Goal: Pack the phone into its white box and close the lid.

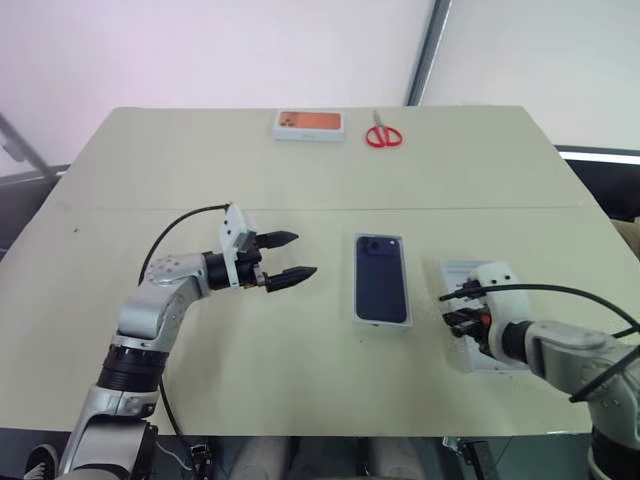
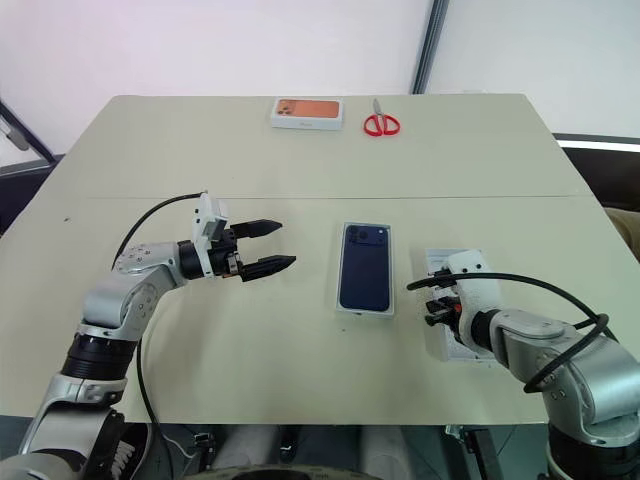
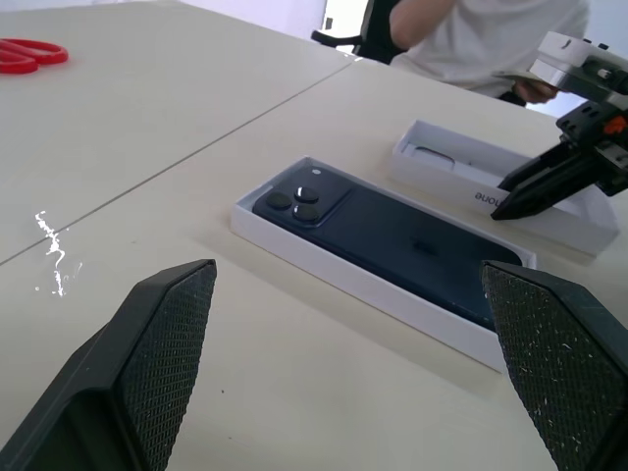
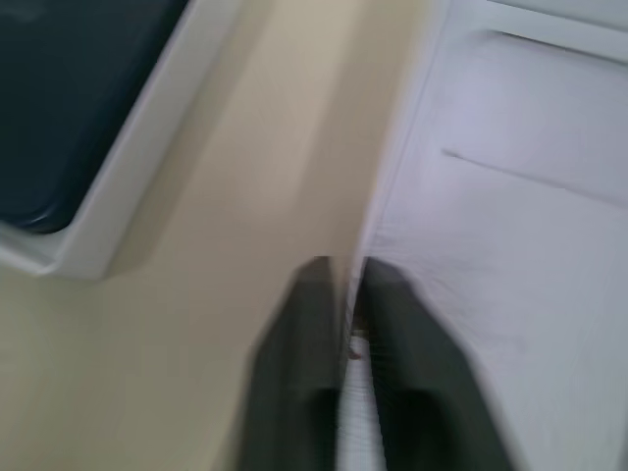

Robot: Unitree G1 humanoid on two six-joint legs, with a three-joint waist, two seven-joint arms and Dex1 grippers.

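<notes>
The dark blue phone [image 1: 381,277] lies back up inside the shallow white box [image 1: 381,322] at the table's middle, its camera cluster at the far end. To the right of the box rests the lid [image 1: 458,272], hollow side up. My right gripper [image 1: 458,318] is shut on the lid's near-left wall, and the right wrist view shows the thin wall pinched between its fingers [image 4: 392,324]. My left gripper [image 1: 306,254] hovers open and level to the left of the box, pointing toward it, with nothing between its fingers.
An orange-faced white box [image 1: 309,124] and red scissors [image 1: 383,135] lie at the table's far edge. A seam crosses the table behind the phone. A person [image 3: 491,39] in a white shirt sits beyond the table's right side.
</notes>
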